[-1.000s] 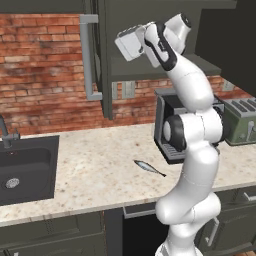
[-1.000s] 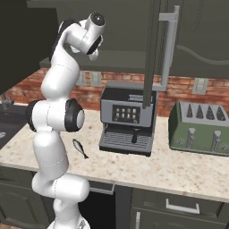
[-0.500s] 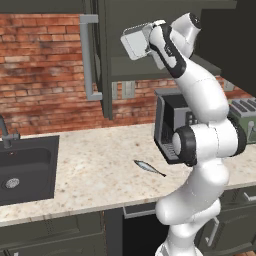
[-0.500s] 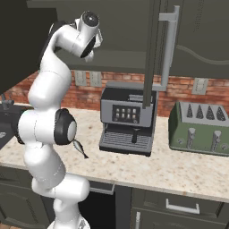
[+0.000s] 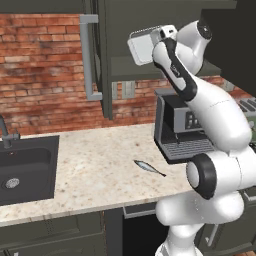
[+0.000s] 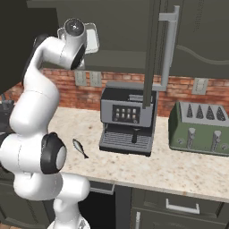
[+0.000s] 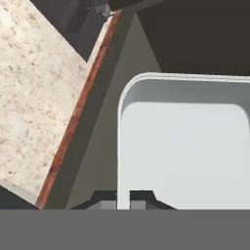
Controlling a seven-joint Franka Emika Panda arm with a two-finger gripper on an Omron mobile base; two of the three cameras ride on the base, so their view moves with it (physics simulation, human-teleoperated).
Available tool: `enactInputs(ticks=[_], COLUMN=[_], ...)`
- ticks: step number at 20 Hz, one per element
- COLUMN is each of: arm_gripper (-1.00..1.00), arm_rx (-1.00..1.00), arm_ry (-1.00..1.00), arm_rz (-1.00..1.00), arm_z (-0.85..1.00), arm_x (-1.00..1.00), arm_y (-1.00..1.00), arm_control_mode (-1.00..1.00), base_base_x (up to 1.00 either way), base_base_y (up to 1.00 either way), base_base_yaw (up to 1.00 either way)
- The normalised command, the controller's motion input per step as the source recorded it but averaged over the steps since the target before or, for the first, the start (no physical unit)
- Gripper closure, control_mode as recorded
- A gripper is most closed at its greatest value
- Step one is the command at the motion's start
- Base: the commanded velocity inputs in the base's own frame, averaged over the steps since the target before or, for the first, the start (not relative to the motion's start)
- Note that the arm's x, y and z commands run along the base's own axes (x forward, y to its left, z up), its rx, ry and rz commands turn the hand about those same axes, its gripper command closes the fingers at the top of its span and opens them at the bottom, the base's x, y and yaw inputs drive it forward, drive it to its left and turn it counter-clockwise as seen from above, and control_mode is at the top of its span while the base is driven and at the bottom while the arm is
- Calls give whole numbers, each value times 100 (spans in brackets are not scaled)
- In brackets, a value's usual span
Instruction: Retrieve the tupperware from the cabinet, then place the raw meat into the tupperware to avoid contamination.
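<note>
translucent tupperware (image 7: 183, 146) wall clamped in the pincer (image 7: 123, 199), held high by the open cabinet (image 5: 150, 35), above the counter

A black coffee machine (image 6: 127, 120) stands on the speckled counter (image 5: 100, 170) against the red brick wall (image 5: 42, 70). Just beside it along the counter, on the side away from the sink, sits a green toaster (image 6: 201, 127). The dark sink basin (image 5: 25, 170) lies well apart, at the counter's far end, with a faucet (image 5: 5, 135) behind it.
</note>
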Motion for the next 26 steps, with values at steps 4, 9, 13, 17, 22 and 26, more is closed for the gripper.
enactInputs(ticks=[4, 9, 13, 17, 22, 26], arm_gripper=[100, 100, 100, 100, 100, 100], arm_rx=[2, 3, 2, 1, 3, 2], arm_ry=[13, 16, 17, 12, 5, 5], arm_rz=[-15, -13, -11, -8, -1, 5], arm_z=[19, 11, 1, 0, -13, -23], arm_x=[-44, -60, -69, -78, -77, -75], arm_y=[-6, -10, -15, -5, 4, 18], arm_control_mode=[-100, -100, -100, -100, -100, -100], base_base_x=[0, 0, 0, 0, 0, 0], base_base_y=[0, 0, 0, 0, 0, 0], base_base_yaw=[0, 0, 0, 0, 0, 0])
